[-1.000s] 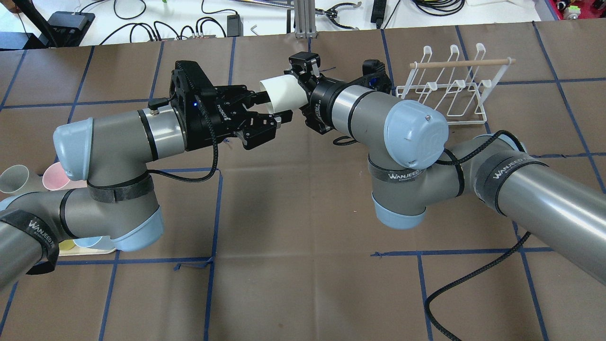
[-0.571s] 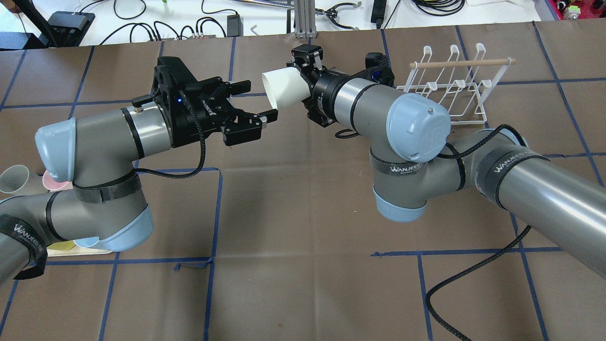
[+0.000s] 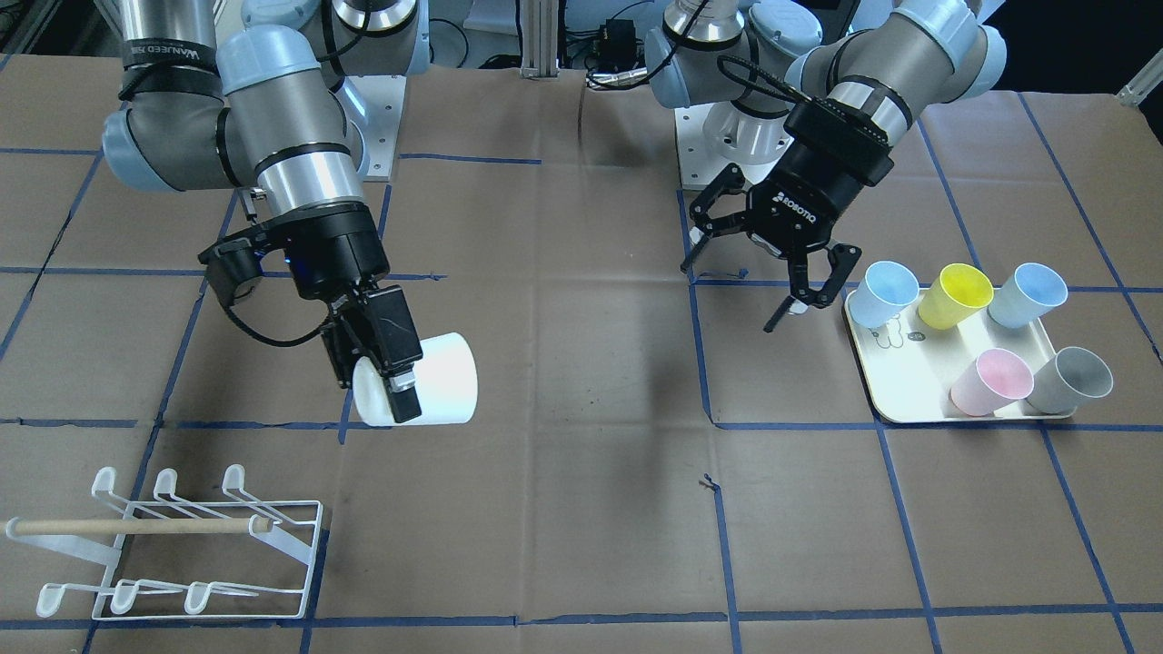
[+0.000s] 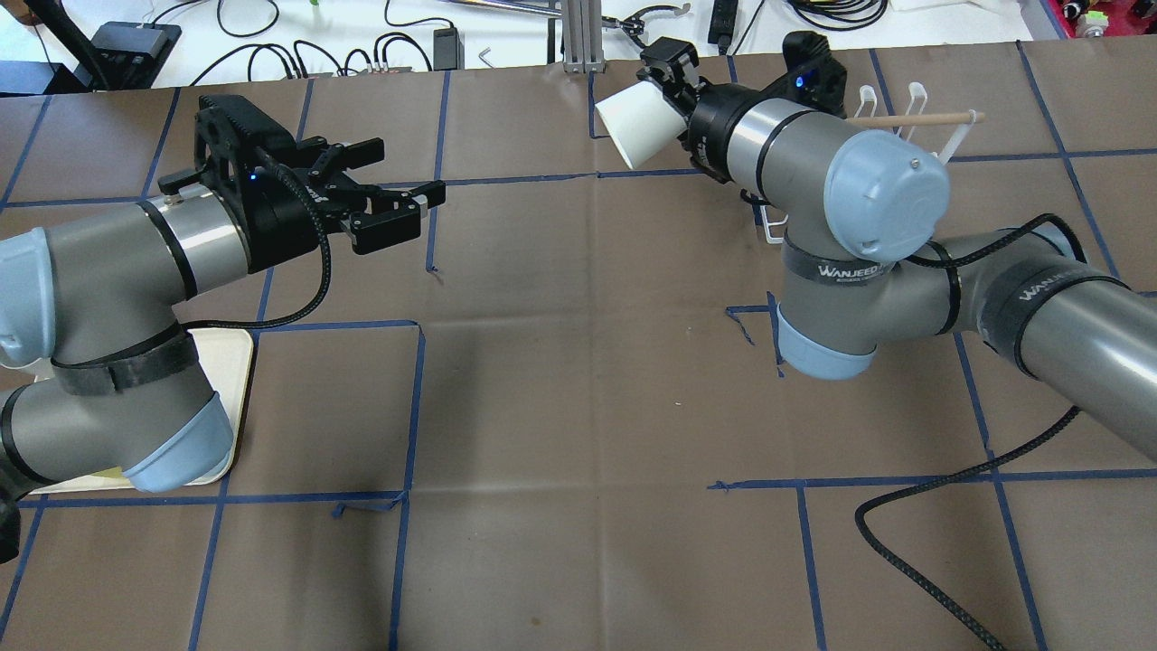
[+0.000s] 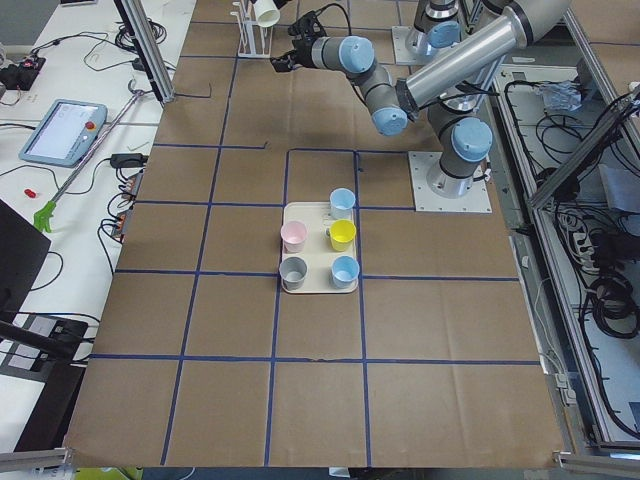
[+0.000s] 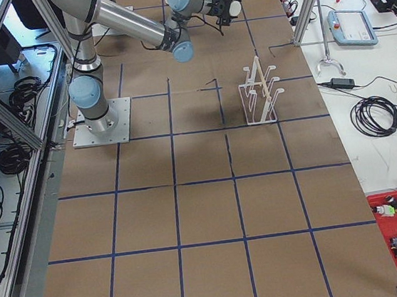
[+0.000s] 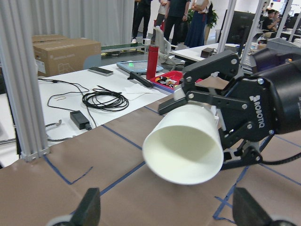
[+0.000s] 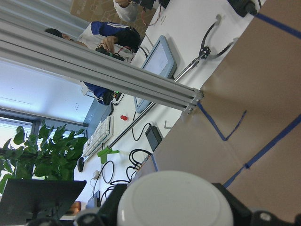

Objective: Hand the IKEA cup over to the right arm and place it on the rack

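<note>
My right gripper (image 4: 660,104) is shut on the base of a white IKEA cup (image 4: 628,127) and holds it on its side in the air, mouth toward the left arm. In the front view, the cup (image 3: 445,386) hangs above the table, up and to the right of the white wire rack (image 3: 173,545). The overhead view shows the rack's wooden dowel (image 4: 913,117) and some of its white hooks behind my right arm. My left gripper (image 4: 407,185) is open and empty, well to the left of the cup. The left wrist view shows the cup's open mouth (image 7: 186,141).
A cream tray (image 3: 909,400) at the robot's left holds several coloured cups standing on it, among them a yellow one (image 3: 954,295) and a pink one (image 3: 990,381). My left arm covers most of the tray (image 4: 230,380) in the overhead view. Cables lie beyond the far table edge.
My open left gripper has pulled back to the left, away from the cup. My right arm has carried the cup right and farther back, toward the rack.
</note>
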Robot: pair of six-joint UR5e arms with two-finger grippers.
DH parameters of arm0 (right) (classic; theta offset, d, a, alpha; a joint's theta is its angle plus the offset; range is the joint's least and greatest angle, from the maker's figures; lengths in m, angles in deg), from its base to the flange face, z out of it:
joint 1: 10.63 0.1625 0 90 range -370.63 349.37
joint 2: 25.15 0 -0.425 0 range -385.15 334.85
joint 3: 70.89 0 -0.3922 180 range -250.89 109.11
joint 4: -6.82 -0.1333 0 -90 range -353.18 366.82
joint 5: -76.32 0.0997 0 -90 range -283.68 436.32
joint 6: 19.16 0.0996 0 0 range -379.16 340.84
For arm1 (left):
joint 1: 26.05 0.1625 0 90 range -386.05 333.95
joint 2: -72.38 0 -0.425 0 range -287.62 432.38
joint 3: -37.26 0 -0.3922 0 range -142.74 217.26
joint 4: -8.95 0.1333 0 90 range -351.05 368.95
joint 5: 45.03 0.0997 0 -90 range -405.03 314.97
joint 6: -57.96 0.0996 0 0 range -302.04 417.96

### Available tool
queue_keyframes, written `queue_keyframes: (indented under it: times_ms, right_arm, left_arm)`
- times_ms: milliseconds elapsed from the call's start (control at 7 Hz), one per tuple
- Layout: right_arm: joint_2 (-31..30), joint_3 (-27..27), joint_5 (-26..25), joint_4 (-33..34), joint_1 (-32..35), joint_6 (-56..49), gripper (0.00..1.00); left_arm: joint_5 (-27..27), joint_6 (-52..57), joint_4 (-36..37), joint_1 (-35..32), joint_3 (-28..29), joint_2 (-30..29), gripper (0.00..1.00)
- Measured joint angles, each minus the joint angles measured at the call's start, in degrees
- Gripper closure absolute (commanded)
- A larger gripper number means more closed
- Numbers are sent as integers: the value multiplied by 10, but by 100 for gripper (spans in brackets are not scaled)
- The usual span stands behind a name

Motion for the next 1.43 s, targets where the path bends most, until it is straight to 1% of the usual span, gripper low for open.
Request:
queue_keyframes:
  times_ms: [143, 286, 429, 571, 714, 1000, 1143, 1286, 1429]
  right_arm:
    - [3, -9, -36, 0, -9, -74, 87]
    - [15, -24, -63, 1, -16, -152, 89]
    - [35, -46, -87, 1, -21, -238, 89]
    - [54, -68, -106, 3, -28, -321, 89]
    - [69, -86, -116, 8, -41, -380, 91]
    - [116, -129, -127, 22, -60, -462, 91]
    - [142, -153, -138, 31, -63, -490, 91]
    - [161, -168, -142, 38, -66, -506, 90]
    - [178, -177, -144, 47, -73, -517, 90]
  left_arm:
    - [86, 0, -73, 1, 19, 22, 1]
    - [156, -2, -171, 0, 59, 33, 1]
    - [207, -10, -275, -1, 112, 34, 1]
    - [241, -35, -376, -2, 170, 26, 1]
    - [270, -61, -461, -4, 222, 16, 1]
    - [356, -94, -603, -27, 316, -11, 1]
    - [390, -130, -664, -50, 364, -32, 1]
    - [413, -164, -705, -75, 398, -52, 1]
    - [428, -194, -725, -96, 412, -65, 1]
